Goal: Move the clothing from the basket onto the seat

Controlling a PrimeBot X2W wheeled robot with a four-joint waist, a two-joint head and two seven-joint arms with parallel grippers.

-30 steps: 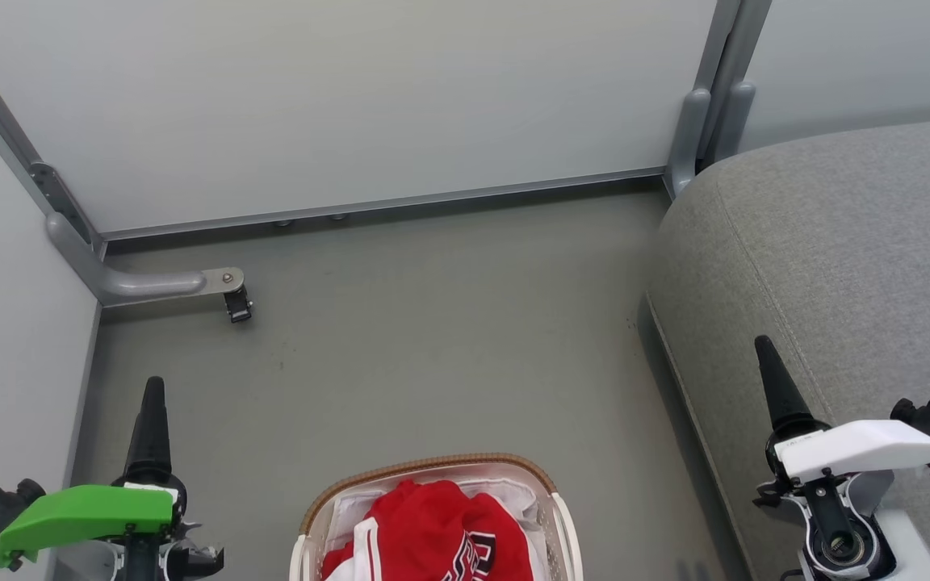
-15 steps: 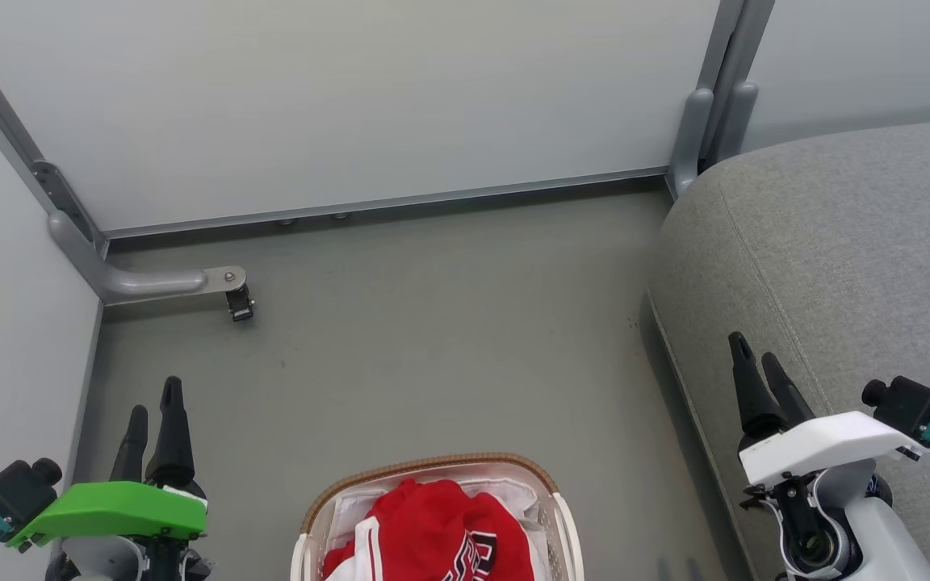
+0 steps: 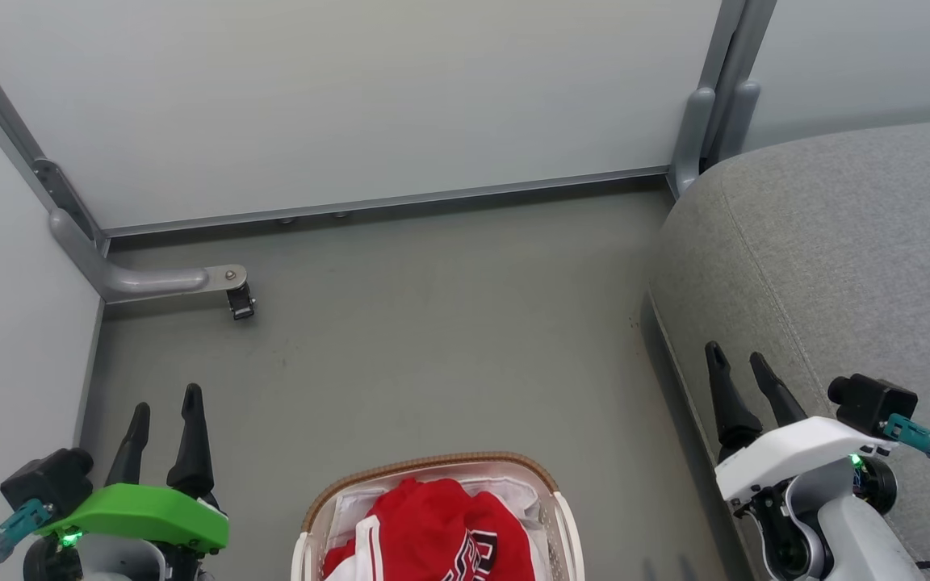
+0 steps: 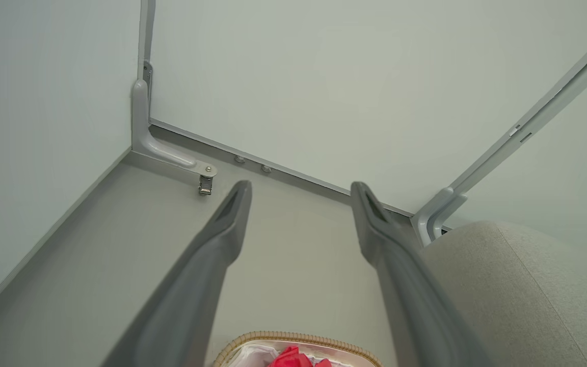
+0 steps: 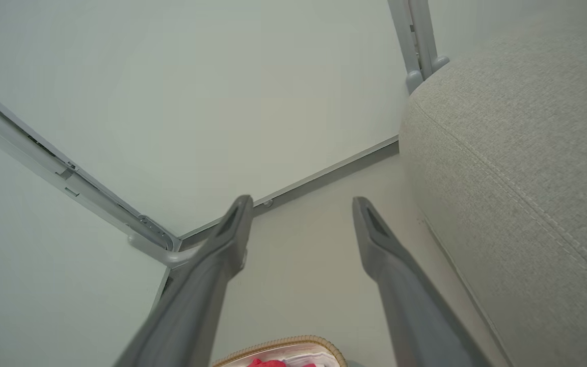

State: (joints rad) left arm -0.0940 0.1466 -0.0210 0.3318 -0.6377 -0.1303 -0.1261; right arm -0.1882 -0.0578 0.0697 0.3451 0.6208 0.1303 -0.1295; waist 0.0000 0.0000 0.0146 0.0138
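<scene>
Head view: both pairs of fingers spread and empty, clothing heaped in the basket.
My left fingers point(image 3: 190, 444) stand parted with nothing between them, over the floor point(image 3: 433, 323) to the left of the basket point(image 3: 433, 461); my right fingers point(image 3: 728, 407) are equally parted and empty, beside the front edge of the seat point(image 3: 852, 242). I judge the main risk is pinching the white liner point(image 3: 513, 488) together with the clothing point(image 3: 433, 524), which would drag the light basket up or tip it. A shallow bite on one fold could also let the red fabric slip free or trail over the woven rim. What shows of the basket holds the clothing, bunched on the liner with its lettering up; the seat lies to its right, with floor between.
</scene>
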